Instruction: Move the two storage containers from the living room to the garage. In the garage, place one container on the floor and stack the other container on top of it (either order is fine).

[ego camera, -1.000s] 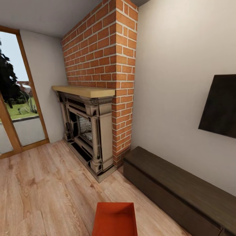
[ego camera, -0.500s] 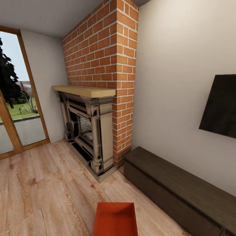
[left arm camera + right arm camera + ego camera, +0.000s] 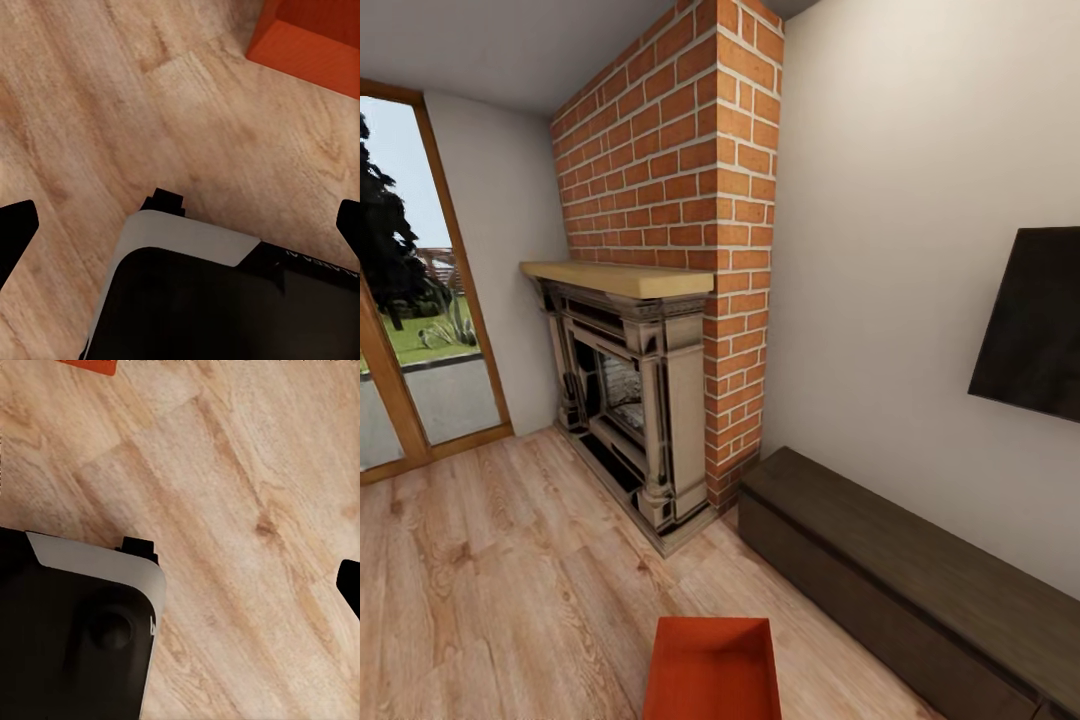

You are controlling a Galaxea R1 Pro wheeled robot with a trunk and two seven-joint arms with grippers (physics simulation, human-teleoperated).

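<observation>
Here left fingers [image 3: 16,229] spread wide, empty, above plank floor [image 3: 112,112].

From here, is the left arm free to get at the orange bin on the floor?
Probably yes: the storage container lies beyond the left gripper with bare wood-plank floor between them; jaws spread wide.

open plank floor [image 3: 490,580], fireplace [image 3: 625,400], bench [image 3: 890,580]

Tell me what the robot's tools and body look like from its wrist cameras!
The left tool has black fingertips poking in from the picture's edges. One black fingertip of the right tool shows too. Below both cameras sits a rounded part of the robot, glossy black with a pale grey-white rim and faint lettering on it.
</observation>
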